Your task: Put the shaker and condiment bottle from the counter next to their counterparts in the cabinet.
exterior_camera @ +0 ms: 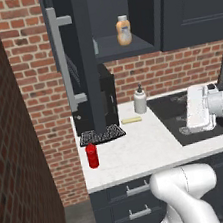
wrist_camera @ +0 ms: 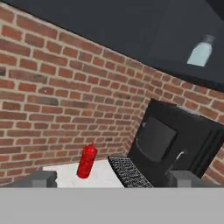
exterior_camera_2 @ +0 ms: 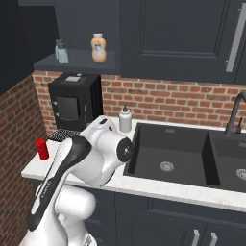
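The red condiment bottle (exterior_camera: 92, 156) (exterior_camera_2: 43, 149) (wrist_camera: 87, 161) stands upright on the white counter (exterior_camera: 140, 152) near its left end, in front of the brick wall. My gripper (wrist_camera: 114, 181) is open with nothing between its fingers, well back from the bottle and facing it. The navy cabinet (exterior_camera: 74, 53) has its door swung open. On its shelf stand an orange bottle with a pale cap (exterior_camera: 123, 31) (exterior_camera_2: 98, 48) and, left of it, two pale grey-blue shakers with darker caps (exterior_camera_2: 61, 52) (wrist_camera: 201, 51).
A black coffee machine (exterior_camera: 106, 99) (exterior_camera_2: 74, 105) (wrist_camera: 175, 148) with a mesh drip tray (exterior_camera: 102, 134) sits just right of the red bottle. A white pump bottle (exterior_camera: 140, 100) (exterior_camera_2: 125, 119) and a yellow bar (exterior_camera: 131, 120) stand near the dark sink (exterior_camera_2: 173, 153) and its faucet (exterior_camera_2: 235, 115).
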